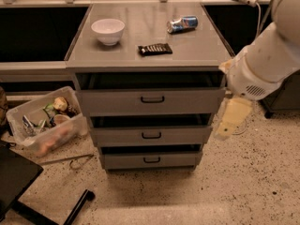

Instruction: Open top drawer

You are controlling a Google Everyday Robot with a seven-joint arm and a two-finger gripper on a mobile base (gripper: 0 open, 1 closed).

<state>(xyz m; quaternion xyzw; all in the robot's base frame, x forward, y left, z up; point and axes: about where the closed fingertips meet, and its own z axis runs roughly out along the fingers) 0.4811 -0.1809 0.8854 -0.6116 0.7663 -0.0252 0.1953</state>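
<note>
- Cabinet (pixel 140 36): grey, flat-topped, three stacked drawers, standing on a speckled floor.
- Arm (pixel 267 62): white, enters from the right edge and reaches down beside the cabinet's right side.
- Top drawer (pixel 112 102): uppermost and tallest front, directly under the cabinet top, dark gap above it; black handle (pixel 152 99) at centre.
- Bin (pixel 28 128): clear plastic, cluttered, on the floor left of the cabinet.
- Gripper (pixel 230 121): pale, hangs just beside the top drawer's right end, well apart from the handle; fully open.
- Bowl (pixel 108 30): white, upright, cabinet top, left.
- Can (pixel 182 24): on its side, right rear.
- Packet (pixel 154 49): black, flat, centre front.
</note>
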